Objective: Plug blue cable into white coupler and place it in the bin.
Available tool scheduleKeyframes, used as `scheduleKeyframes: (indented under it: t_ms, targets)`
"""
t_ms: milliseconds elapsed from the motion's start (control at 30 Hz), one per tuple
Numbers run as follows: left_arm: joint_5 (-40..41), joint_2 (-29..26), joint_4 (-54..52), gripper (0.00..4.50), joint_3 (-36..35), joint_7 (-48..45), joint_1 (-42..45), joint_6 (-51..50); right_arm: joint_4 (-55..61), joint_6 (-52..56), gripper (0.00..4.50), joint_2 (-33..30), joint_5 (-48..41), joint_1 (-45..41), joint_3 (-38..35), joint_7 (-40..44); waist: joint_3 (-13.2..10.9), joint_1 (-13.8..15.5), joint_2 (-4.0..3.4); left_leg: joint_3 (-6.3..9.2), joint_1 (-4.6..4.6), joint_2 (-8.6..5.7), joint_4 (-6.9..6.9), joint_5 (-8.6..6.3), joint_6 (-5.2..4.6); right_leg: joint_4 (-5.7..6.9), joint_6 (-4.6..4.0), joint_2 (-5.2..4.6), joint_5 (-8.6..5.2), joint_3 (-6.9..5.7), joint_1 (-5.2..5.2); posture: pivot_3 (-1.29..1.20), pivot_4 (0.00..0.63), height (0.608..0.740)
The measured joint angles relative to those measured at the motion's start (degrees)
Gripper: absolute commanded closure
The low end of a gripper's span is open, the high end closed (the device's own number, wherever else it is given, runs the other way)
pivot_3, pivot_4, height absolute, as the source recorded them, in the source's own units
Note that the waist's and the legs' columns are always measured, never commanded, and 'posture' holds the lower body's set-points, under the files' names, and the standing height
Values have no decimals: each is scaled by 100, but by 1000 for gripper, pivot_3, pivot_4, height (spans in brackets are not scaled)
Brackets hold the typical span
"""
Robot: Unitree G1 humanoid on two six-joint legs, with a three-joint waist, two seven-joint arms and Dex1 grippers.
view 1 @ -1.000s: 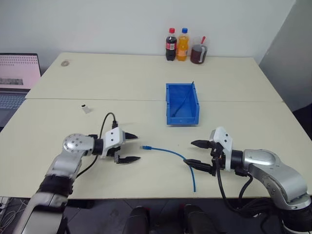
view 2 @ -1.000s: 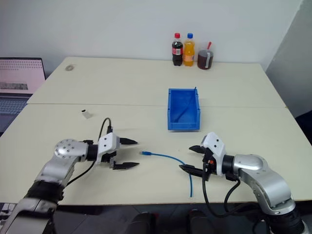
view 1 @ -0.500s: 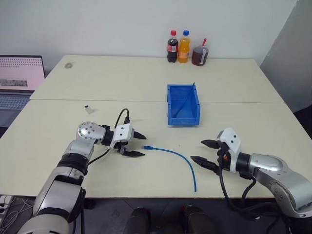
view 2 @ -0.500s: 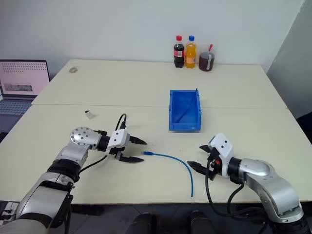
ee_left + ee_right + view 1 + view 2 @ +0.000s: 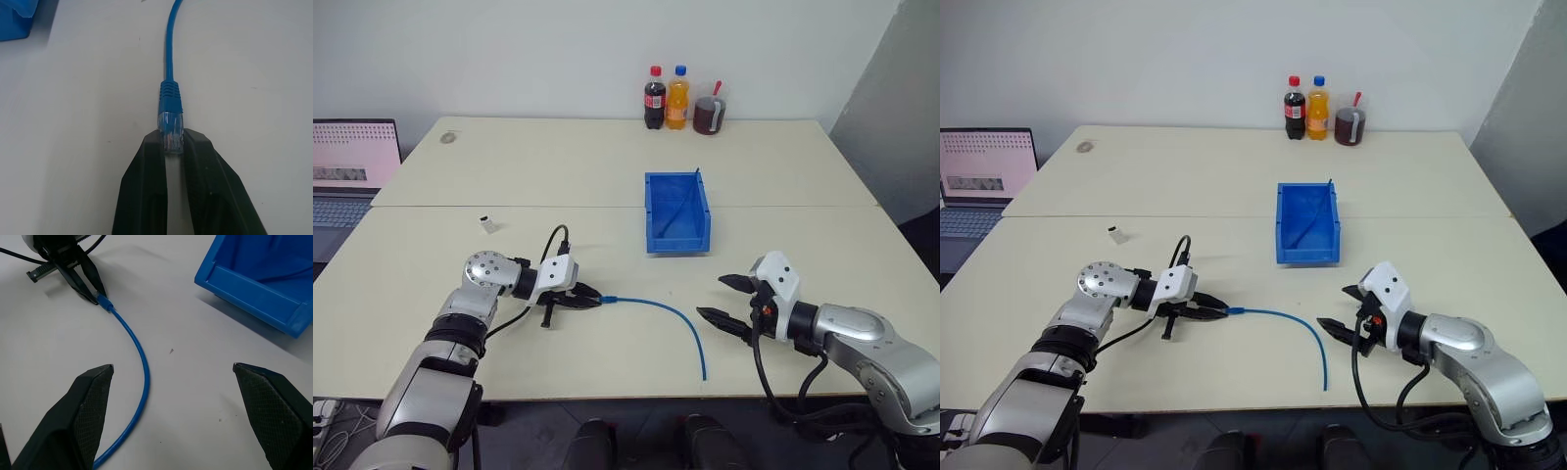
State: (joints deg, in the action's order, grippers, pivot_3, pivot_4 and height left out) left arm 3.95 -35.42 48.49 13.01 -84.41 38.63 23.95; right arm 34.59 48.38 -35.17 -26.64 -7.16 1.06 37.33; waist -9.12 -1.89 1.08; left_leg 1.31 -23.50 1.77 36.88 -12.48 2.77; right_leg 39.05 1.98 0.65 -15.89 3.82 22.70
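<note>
**Pinching the plug end of the blue cable**

Gripping with its jaws clamped together, the left gripper point(image 5: 173, 147) holds the clear plug at the tip of the blue cable point(image 5: 675, 318); in the left wrist view the plug sits squeezed between the two black fingers point(image 5: 149, 186), with the ribbed blue boot just beyond them. From the plug the cable lies flat on the cream surface point(image 5: 607, 166), runs toward the robot's right, then bends and trails back toward the near edge, ending close to it.

The right gripper point(image 5: 722, 299) hovers just beside the cable's bend, on its right side, with its jaws spread wide apart and nothing between them. In the right wrist view the cable passes next to one of its fingertips without touching it.

The bin point(image 5: 676, 211) stands farther back near the middle of the surface, well apart from both grippers, with a thin dark line leaning inside it. The white coupler point(image 5: 488, 224) sits alone on the surface to the left, beyond the left arm. Two soda bottles point(image 5: 666, 98) and a cup with a dark drink point(image 5: 709, 115) stand at the far edge, and a laptop point(image 5: 352, 166) is at the far left.
</note>
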Motion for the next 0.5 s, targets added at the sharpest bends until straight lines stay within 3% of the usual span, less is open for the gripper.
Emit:
scheduleKeyframes:
  t_ms: [167,200,233,267,367,433,467,500]
  targets:
    - [114,-6,-433,4283,-127,54,-162,-784,-23,15,349,4,-70,-120,2,8,0,-5,0,1,13,1,-5,-1,-1,-3,-5,0,-4,0,-13,0,150,740]
    - [340,18,-818,4283,-220,94,-259,-1928,-9,108,349,54,-302,-152,-13,57,-2,-12,2,2,12,2,-4,-1,-1,-2,-4,0,-4,-2,-13,0,150,740]
    - [415,27,-951,4283,-238,123,-285,-2289,8,153,349,79,-396,-154,-28,81,-4,-13,2,3,11,2,-4,-1,-1,-2,-4,0,-4,-3,-13,0,150,740]
    - [797,6,-1641,4283,-287,204,-480,-3704,69,459,349,277,-896,-226,-146,86,-14,-26,12,6,5,6,-4,-1,-1,-2,-4,0,-4,-4,-11,0,150,740]
    - [1878,9,-3412,4283,-366,432,-867,-6313,262,1166,349,508,-2192,-389,-519,-58,-21,-45,22,17,-38,8,1,-1,-1,-6,-3,-2,-4,-12,20,0,150,740]
    - [2434,108,-4115,4283,-524,691,-937,-7349,316,1454,349,464,-2788,-402,-659,-104,-25,-33,28,21,-46,29,0,-1,-1,-6,2,-12,-7,-13,26,0,150,740]
    - [3160,369,-4801,4283,-913,1145,-954,-8592,323,1736,349,451,-3526,-406,-773,-264,-27,-19,32,18,-45,12,0,-2,-2,-6,6,-12,-9,-15,26,0,150,740]
    - [3529,539,-5133,4283,-1123,1352,-946,-9130,323,1849,349,451,-3846,-402,-818,-367,-31,-19,34,19,-46,4,0,-2,-2,-6,6,-13,-9,-14,27,0,150,740]
